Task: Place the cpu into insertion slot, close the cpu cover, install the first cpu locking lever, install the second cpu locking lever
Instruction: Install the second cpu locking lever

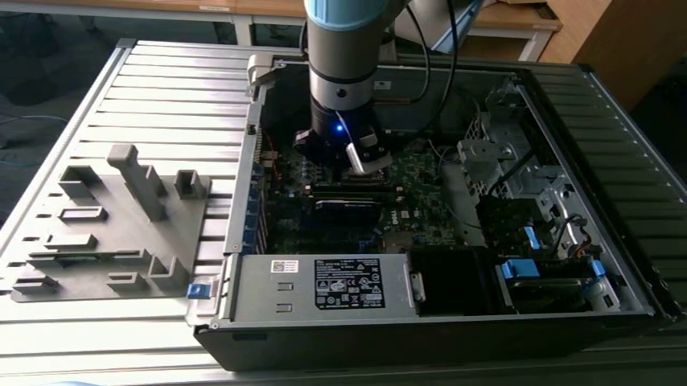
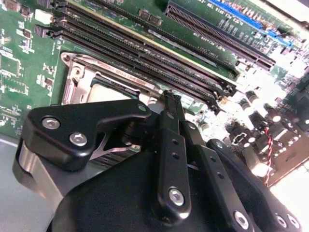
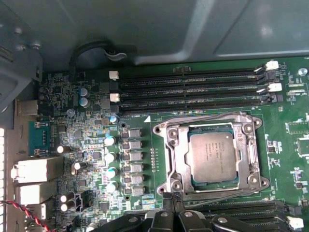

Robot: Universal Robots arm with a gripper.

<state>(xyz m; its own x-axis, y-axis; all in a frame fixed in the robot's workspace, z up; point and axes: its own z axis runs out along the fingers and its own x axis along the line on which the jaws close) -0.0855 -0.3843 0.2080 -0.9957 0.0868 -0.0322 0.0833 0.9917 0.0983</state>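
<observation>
I have the arm (image 1: 341, 72) lowered into the open computer case (image 1: 601, 265), upper middle of the exterior view, with the gripper (image 1: 359, 157) just over the motherboard (image 1: 413, 181). In the first wrist view the cpu (image 3: 213, 156) sits right of centre, lying flat in its socket, and the cpu cover (image 3: 211, 151) looks folded down around it — the chip's grey top shows through the square opening. The gripper's black fingers (image 3: 166, 215) come in at the bottom edge of that frame, just beside the socket's near corner. In the second wrist view the fingers (image 2: 171, 104) come together to a narrow tip near the centre, right at the socket's edge; they look pinched close, with nothing I can make out between them, though the tip itself is partly hidden.

My read is that the chip and cover are done and the levers are the work in hand. I can't tell from here whether either thin wire lever along the cover's sides is latched. To do this well I'd keep the tip narrow and low, press only on the lever — never on the chip or the memory slots (image 3: 193, 89) beyond the socket — and move slowly.
</observation>
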